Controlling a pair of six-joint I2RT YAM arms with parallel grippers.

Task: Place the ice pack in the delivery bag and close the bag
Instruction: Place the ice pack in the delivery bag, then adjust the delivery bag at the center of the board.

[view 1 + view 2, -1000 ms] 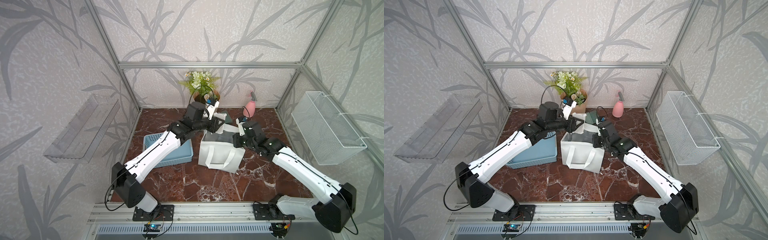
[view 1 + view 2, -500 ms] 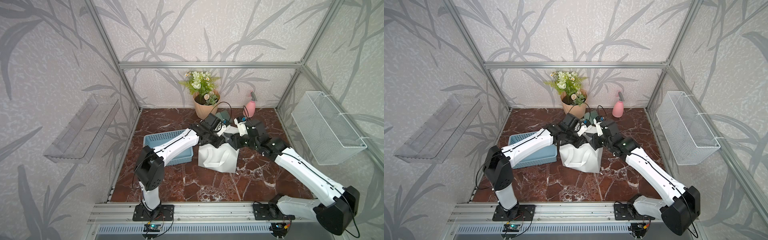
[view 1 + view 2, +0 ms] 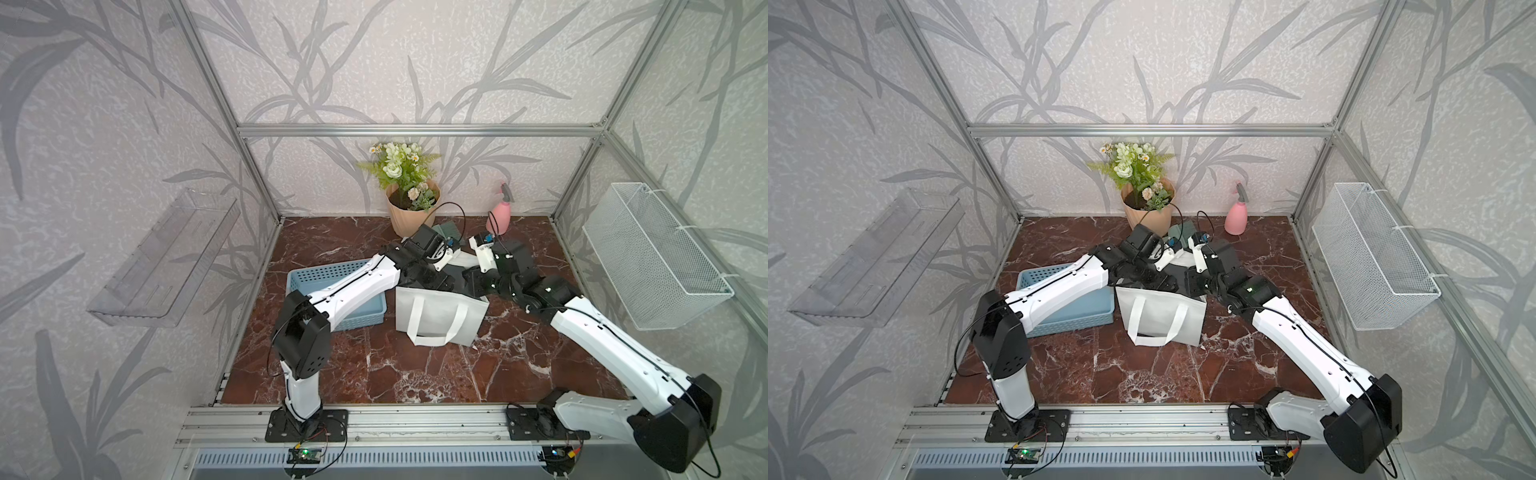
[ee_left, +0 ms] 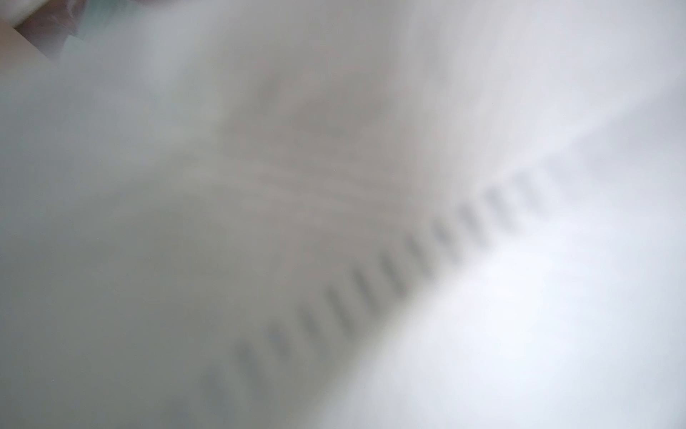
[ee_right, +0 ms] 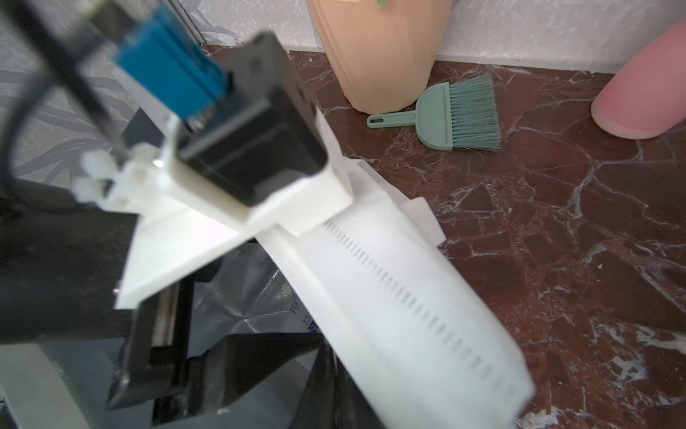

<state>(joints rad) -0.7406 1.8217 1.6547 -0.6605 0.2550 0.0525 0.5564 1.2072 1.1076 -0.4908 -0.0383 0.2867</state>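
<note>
Bag (image 3: pixel 440 313) upright, mid-bench. I think ice pack (image 5: pixel 302 321) is pale pouch low inside bag mouth, just beside left fingers (image 5: pixel 148 371); cannot tell their opening. Right fingers (image 3: pixel 473 283) closed, apparently pinching bag rim. Long axis hidden.

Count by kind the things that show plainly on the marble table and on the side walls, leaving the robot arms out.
Baskets: 2 (blue plastic basket, white wire basket)
Bags: 1 (delivery bag)
Pots: 1 (flower pot)
Bottles: 1 (pink spray bottle)
Brushes: 1 (green hand brush)
Shelves: 1 (clear wall shelf)
Total: 7
</note>
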